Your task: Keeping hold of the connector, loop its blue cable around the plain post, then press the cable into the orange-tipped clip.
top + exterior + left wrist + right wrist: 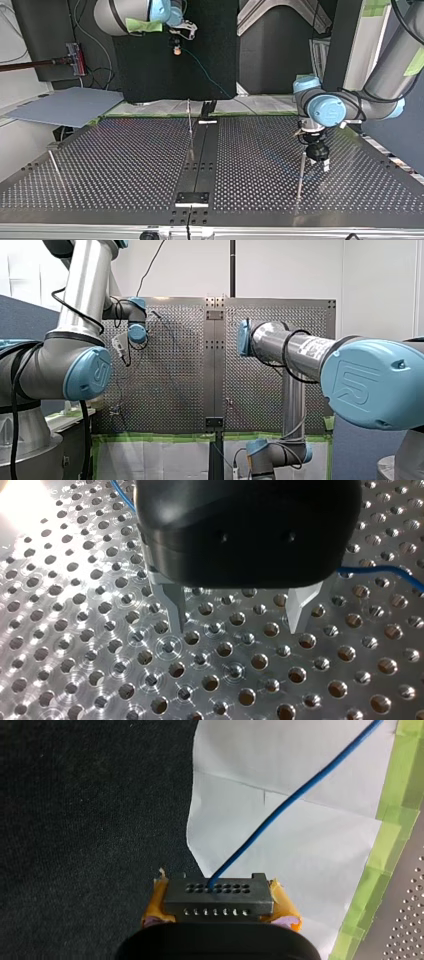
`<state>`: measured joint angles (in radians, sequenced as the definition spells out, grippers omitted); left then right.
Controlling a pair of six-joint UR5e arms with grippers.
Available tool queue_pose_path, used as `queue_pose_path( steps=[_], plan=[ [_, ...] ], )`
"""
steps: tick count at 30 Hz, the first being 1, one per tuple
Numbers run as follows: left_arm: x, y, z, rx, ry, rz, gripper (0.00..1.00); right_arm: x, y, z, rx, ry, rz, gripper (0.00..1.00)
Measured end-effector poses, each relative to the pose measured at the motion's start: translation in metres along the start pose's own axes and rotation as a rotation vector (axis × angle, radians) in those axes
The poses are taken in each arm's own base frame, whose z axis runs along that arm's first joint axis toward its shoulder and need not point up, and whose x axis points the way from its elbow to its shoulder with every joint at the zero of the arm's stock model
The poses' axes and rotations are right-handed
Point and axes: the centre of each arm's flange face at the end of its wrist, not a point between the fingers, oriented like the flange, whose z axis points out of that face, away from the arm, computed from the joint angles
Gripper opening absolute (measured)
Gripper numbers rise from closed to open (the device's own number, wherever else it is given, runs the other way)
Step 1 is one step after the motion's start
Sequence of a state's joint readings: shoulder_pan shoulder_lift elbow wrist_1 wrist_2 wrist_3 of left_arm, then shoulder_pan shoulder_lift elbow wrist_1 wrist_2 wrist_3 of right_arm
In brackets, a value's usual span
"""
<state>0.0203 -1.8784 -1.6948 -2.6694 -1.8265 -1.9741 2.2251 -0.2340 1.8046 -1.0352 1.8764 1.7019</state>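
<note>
Currently | right gripper [220, 907] pinching connector [218, 892] by its sides, aloft beyond table [407, 920] edge | left gripper [239, 622] spread, empty | blue cable [295, 795] likely limp, light: steer from rigid connector, avoid yanking

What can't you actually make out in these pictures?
Top view: which of the thin metal posts carries an orange tip; they are too small to tell.
Left wrist view: the thin blue cable's middle, hidden behind my left arm's black gripper.
Right wrist view: where that cable ends; it leaves the black rectangular connector and runs off the edge.
</note>
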Motion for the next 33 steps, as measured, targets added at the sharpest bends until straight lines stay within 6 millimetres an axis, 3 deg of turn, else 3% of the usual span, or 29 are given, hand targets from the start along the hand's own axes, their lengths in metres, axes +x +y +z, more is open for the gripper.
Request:
queue_pose_path(
  steps=[9, 22, 33],
  plan=[
    [0.0, 0.0, 0.0, -0.001, 0.0, -0.004, 1.0, 0.044, -0.003, 0.002, 0.007, 0.01, 0.006, 0.0],
    [0.0, 0.001, 0.001, -0.002, -0.001, -0.009, 1.0, 0.127, -0.006, 0.017, 0.077, 0.119, 0.039, 0.0],
    [-0.001, 0.002, 0.001, -0.004, -0.002, -0.012, 1.0, 0.196, -0.013, 0.016, 0.101, 0.229, 0.055, 0.0]
  ],
)
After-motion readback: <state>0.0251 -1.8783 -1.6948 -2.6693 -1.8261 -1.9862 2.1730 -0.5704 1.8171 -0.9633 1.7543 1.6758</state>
